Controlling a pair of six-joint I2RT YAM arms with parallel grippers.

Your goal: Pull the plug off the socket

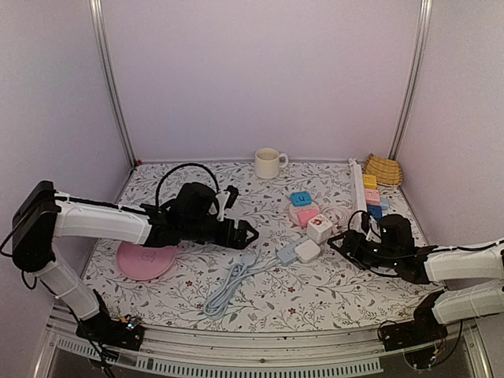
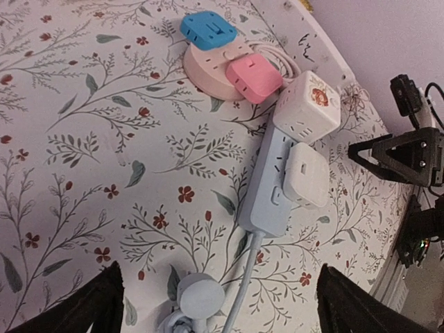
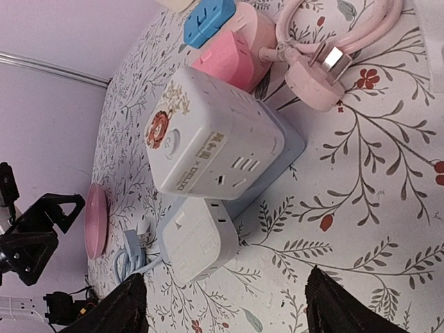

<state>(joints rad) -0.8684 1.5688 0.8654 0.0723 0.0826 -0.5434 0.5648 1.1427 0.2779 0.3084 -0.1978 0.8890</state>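
A light blue power strip (image 1: pixel 290 252) lies on the flowered cloth at centre, with a white square plug (image 1: pixel 308 250) and a white cube adapter with a red sticker (image 1: pixel 319 227) pushed into it. My left gripper (image 1: pixel 247 234) is open and empty, just left of the strip. In the left wrist view the strip (image 2: pixel 267 201), plug (image 2: pixel 305 173) and cube (image 2: pixel 307 105) lie ahead of the open left gripper (image 2: pixel 222 305). My right gripper (image 1: pixel 343 246) is open and empty, right of the plug. In the right wrist view the plug (image 3: pixel 198 239) and cube (image 3: pixel 208 139) lie beyond the open right gripper (image 3: pixel 225 309).
The strip's blue cable (image 1: pixel 228 285) is coiled in front of it. A pink round socket (image 1: pixel 302 213) with blue and pink adapters sits behind the cube. A pink plate (image 1: pixel 146 261) lies at left, a mug (image 1: pixel 268 163) at the back, coloured blocks (image 1: pixel 372 197) and a yellow basket (image 1: pixel 383 169) at the right.
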